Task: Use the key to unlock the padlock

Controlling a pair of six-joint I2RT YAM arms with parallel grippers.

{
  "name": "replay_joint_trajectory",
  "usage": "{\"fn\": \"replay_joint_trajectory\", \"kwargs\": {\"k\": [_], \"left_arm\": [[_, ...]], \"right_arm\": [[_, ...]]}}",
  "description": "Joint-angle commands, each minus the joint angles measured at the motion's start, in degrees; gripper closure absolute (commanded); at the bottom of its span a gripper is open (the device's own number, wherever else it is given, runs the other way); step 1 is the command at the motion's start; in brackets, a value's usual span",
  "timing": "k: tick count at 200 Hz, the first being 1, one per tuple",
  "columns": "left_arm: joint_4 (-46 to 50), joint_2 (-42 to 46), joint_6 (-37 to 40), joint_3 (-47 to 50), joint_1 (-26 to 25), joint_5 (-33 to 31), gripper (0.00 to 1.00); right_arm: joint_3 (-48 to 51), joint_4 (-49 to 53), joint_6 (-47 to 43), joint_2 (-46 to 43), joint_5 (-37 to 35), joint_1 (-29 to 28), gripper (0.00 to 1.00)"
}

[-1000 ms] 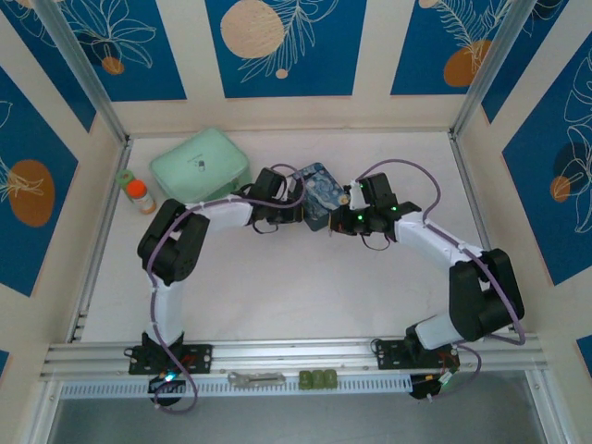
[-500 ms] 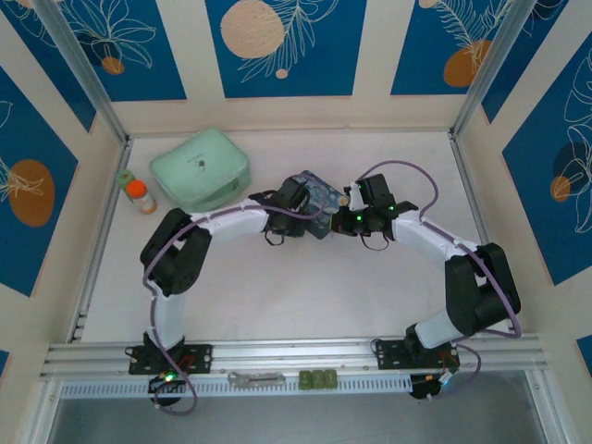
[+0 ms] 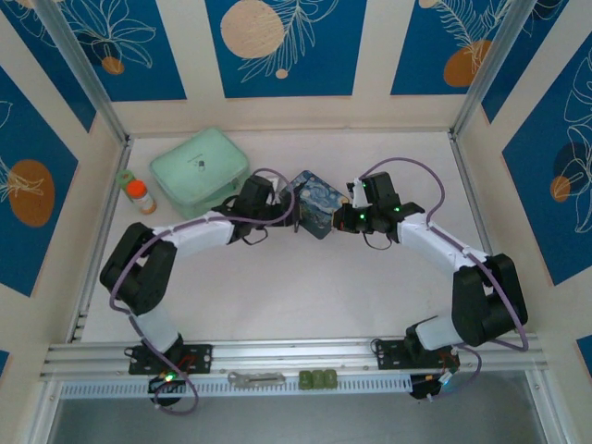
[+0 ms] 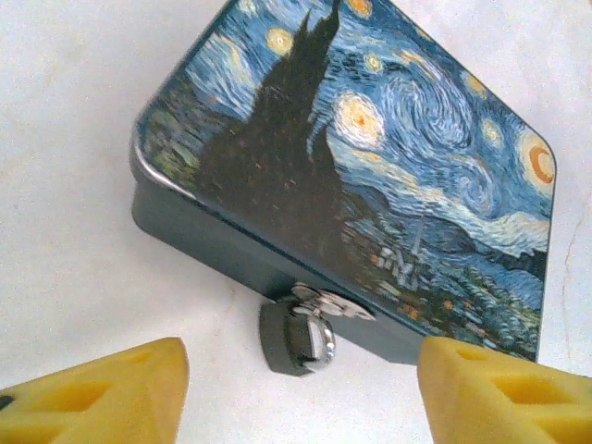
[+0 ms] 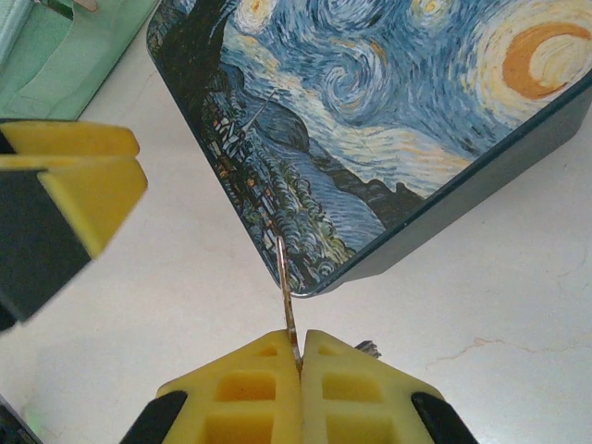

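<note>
The padlock [image 4: 296, 338], a small dark body with a silvery shackle, hangs from the hasp on the near side of the blue starry-night tin [image 4: 370, 157]. My left gripper [image 4: 301, 398] is open just short of it, its yellow fingers [image 4: 102, 393] wide apart on either side and touching nothing. In the top view this gripper [image 3: 285, 215] is at the left side of the tin [image 3: 313, 203]. My right gripper [image 5: 298, 356] is shut on the key [image 5: 286, 291], a thin blade seen edge-on that points at the tin's corner [image 5: 314, 277]. From above, the right gripper [image 3: 338, 220] is at the tin's right side.
A mint green case [image 3: 199, 166] lies behind and left of the tin, with an orange-capped bottle [image 3: 141, 196] near the left wall. A flat grey metal bar [image 3: 256, 377] and three small green blocks [image 3: 317, 378] rest on the front rail. Walls close in the table.
My left gripper has opened and drawn back to the left from the tin. The tin has shifted slightly. My right gripper stays shut on the key, nearly still.
</note>
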State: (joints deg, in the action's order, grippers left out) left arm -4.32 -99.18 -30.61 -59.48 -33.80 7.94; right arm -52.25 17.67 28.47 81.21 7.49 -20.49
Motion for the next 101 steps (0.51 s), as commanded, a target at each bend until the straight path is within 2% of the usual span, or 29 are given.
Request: {"fn": "replay_joint_trajectory", "kwargs": {"k": [1, 19, 51, 101], "left_arm": [[-4.5, -2.5, 4.4, 0.9, 1.7, 7.8, 0.45], [-2.0, -4.8, 5.6, 0.0, 1.8, 4.8, 0.52], [-1.0, -9.3, 4.6, -3.0, 1.6, 5.9, 0.59], [-2.3, -10.0, -0.8, -2.9, -2.1, 7.6, 0.59]], "right_arm": [[0.6, 1.6, -0.5, -1.1, 0.3, 0.1, 1.0], [0.3, 2.1, -0.2, -1.3, 0.0, -0.2, 1.0], [-0.5, 2.8, 0.0, -1.4, -0.4, -0.7, 1.0], [-0.8, 3.0, 0.1, -1.5, -0.7, -1.0, 1.0]]}}
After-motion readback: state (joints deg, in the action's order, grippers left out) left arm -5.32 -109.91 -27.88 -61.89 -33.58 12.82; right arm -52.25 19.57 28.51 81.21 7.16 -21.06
